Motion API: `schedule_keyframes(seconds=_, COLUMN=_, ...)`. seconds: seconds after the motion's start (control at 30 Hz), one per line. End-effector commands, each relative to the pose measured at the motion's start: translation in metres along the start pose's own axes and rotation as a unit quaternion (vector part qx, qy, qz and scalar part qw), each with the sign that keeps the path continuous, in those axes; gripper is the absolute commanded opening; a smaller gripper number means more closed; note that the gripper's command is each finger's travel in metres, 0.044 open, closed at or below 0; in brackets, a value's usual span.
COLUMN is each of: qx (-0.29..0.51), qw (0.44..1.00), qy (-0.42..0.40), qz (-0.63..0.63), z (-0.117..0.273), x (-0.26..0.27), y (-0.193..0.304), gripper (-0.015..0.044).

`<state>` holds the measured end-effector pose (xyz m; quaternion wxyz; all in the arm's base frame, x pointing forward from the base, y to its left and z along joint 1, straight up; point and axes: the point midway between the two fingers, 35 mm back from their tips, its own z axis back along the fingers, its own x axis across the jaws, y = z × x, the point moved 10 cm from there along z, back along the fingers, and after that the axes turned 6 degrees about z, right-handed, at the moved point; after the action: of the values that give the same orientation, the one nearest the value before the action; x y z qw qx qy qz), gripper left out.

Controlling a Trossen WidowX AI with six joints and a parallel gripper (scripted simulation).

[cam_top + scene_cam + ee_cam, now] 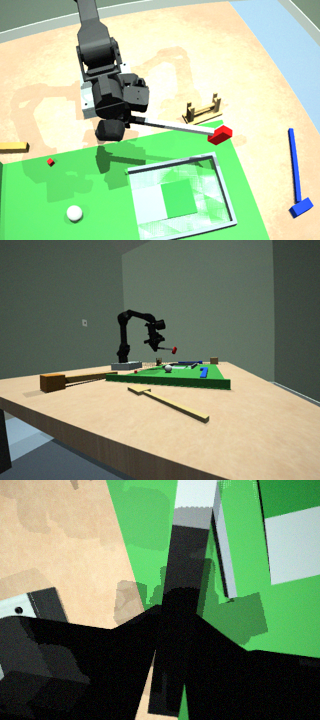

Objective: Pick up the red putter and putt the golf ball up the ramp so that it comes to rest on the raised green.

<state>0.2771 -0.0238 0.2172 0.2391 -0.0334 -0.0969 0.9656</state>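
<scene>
The black parallel-jaw gripper (129, 121) is clenched on the grey grip end of the red-headed putter (180, 127), carrying it high so its head clears the green mat (51, 193), well apart from the white golf ball (74, 213).

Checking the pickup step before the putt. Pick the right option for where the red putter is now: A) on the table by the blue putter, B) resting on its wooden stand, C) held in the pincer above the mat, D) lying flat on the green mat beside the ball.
C: the pincer is shut on the red putter, which hangs in the air, off its wooden stand.

red putter (187, 555) head cut off in wrist view, grip seemingly hidden by jaws
</scene>
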Motion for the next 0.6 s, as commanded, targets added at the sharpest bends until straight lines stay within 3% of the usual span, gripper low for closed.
schedule_keyframes(seconds=0.0, qx=0.007, qw=0.998, qy=0.008, qz=-0.062, z=0.006, x=-0.01, y=0.018, gripper=0.0)
schedule_keyframes(seconds=0.57, qx=0.045, qw=0.957, qy=0.036, qz=-0.284, z=0.029, x=-0.035, y=0.099, gripper=0.0)
